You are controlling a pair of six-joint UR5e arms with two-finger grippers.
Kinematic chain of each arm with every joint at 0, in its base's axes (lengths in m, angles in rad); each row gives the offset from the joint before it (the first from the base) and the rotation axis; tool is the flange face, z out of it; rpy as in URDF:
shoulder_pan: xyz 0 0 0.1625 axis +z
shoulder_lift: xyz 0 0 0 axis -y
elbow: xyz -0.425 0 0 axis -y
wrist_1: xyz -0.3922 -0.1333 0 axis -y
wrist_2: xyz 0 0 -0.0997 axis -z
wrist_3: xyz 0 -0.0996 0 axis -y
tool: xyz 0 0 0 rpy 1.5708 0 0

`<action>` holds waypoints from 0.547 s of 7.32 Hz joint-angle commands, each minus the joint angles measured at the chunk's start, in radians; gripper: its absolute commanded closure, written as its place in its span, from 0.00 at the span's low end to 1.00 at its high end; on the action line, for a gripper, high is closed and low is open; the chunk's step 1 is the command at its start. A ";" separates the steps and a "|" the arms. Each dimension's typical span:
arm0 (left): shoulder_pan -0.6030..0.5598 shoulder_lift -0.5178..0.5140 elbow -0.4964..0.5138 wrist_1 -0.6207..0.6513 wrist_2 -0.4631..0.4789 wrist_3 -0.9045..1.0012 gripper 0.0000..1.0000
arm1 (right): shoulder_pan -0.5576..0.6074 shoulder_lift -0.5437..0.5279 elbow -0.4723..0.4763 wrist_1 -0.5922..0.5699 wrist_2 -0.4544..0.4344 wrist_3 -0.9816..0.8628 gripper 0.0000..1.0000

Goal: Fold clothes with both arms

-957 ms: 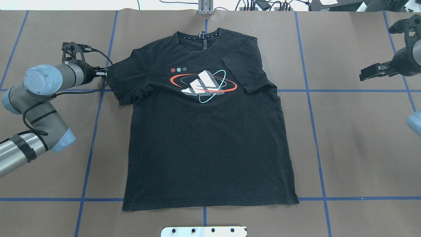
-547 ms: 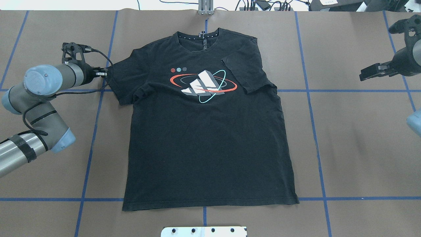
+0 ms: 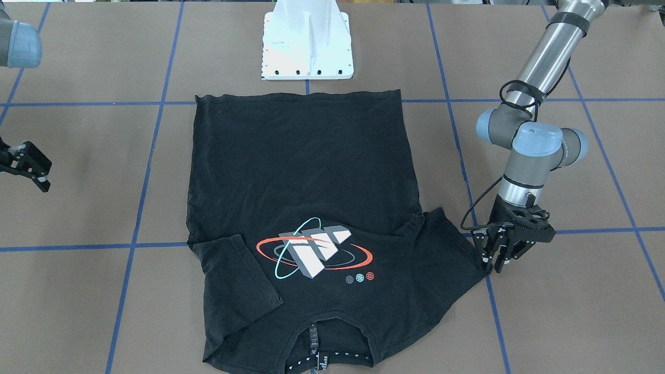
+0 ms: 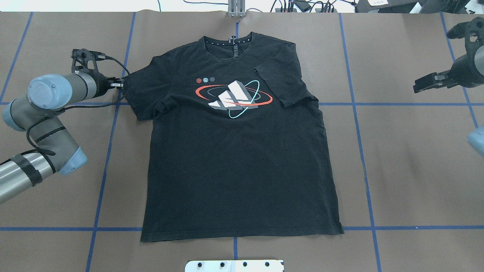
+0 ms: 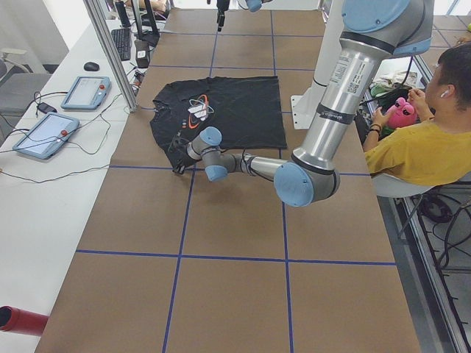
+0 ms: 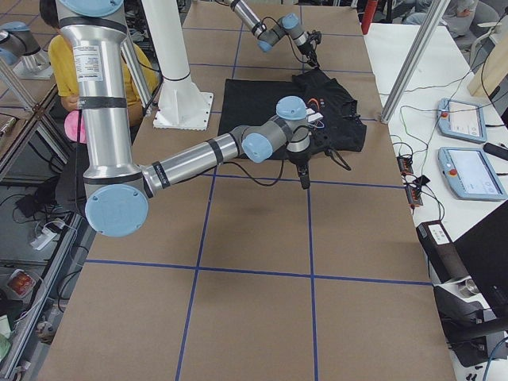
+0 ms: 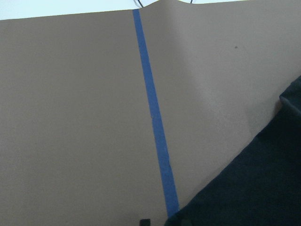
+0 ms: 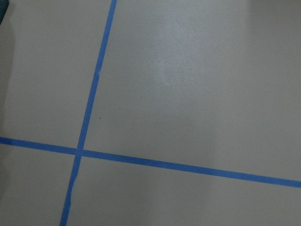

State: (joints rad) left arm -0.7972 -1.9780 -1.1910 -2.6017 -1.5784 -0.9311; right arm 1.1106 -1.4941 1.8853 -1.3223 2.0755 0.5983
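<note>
One T-shirt (image 4: 238,162) fills the middle of the overhead view. Two robot arms: the left arm (image 4: 49,92) at that view's left edge, the right arm (image 6: 190,155) across the right-side view's centre. One white stand (image 3: 306,41), top centre. Two tablets (image 5: 85,92), upper left. One person (image 5: 419,147), right edge.

T-shirt (image 4: 234,170) matt cloth (creased); table cover (image 4: 416,170) matt brown paper; left arm (image 3: 549,47) smooth metal.

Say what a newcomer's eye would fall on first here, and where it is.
A black T-shirt lies flat mid-table, its red, teal and white graphic facing up and one sleeve folded over the chest. The left gripper sits at the other sleeve, at its edge; the right gripper hangs far off to the side.
</note>
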 commanded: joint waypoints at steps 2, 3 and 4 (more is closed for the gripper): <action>0.001 -0.001 0.001 0.000 0.000 -0.003 0.80 | 0.000 0.000 0.000 0.000 0.000 0.000 0.00; 0.001 -0.001 0.001 0.000 0.000 -0.008 0.90 | 0.000 0.000 0.000 0.000 0.000 0.000 0.00; 0.001 -0.001 0.001 0.000 0.000 -0.008 1.00 | 0.000 0.000 0.000 0.000 0.000 0.000 0.00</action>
State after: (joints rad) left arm -0.7962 -1.9791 -1.1904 -2.6017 -1.5785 -0.9369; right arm 1.1106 -1.4941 1.8853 -1.3223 2.0755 0.5982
